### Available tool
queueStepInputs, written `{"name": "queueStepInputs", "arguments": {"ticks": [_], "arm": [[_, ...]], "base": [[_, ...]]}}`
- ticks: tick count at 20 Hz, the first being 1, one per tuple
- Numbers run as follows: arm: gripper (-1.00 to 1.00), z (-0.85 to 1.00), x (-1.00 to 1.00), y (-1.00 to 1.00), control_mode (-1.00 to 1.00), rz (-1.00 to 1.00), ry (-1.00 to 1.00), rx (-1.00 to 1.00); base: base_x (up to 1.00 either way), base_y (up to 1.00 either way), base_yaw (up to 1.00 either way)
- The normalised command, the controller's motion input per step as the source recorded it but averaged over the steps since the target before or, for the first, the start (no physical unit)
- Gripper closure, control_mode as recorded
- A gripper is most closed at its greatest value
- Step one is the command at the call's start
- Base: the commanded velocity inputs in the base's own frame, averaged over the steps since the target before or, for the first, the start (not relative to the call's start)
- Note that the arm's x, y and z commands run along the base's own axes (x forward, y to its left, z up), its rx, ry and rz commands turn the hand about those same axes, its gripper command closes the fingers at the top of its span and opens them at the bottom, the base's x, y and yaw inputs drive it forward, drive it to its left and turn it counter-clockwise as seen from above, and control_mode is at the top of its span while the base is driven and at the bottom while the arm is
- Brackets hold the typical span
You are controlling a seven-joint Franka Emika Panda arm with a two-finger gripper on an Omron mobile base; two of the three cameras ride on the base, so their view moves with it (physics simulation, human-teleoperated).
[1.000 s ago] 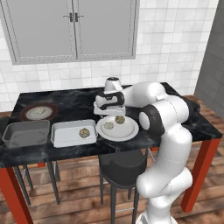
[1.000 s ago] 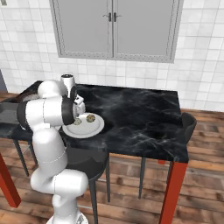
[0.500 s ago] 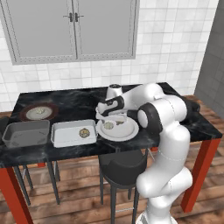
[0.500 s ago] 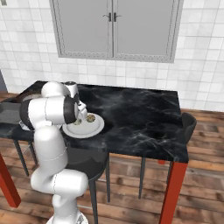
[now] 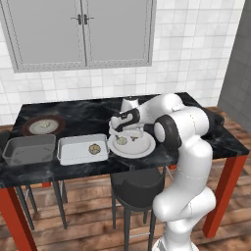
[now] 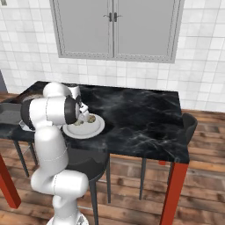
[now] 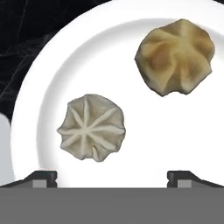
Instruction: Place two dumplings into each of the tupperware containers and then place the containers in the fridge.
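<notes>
Claw [image 7: 112, 177] spread wide and empty, poised over white plate [image 7: 144, 144] on bench [image 5: 88, 115]. Pale dumpling [image 7: 92, 127] directly below, slightly left of centre between fingertips [image 7: 41, 177]; browner dumpling [image 7: 177, 57] farther off. Round, no long axis.

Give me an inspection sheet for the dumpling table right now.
surface: black marble table, red legs.
job's things: white plate holds two dumplings, a pale one and a browner one; lighter container holds one dumpling; darker container looks empty.
clutter: brown-rimmed plate at the far left, contents unclear.
grippers: gripper open, low over the white plate, holding nothing.
cables: nothing seen.
surroundings: grey wall cabinet, white tiles, black stool under the table.
</notes>
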Motion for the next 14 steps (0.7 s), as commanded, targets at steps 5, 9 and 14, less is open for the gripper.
{"name": "queueStepInputs", "arguments": {"ticks": [5,9,14], "arm": [[-1.0,-0.15,0.2,-0.02,-1.0,0.0,0.0,0.0],[-1.0,-0.19,0.2,0.0,-1.0,0.0,0.0,0.0],[-1.0,-0.22,0.1,0.0,-1.0,0.0,0.0,0.0]], "base": [[0.0,0.0,0.0],[0.0,0.0,0.0],[0.0,0.0,0.0]]}}
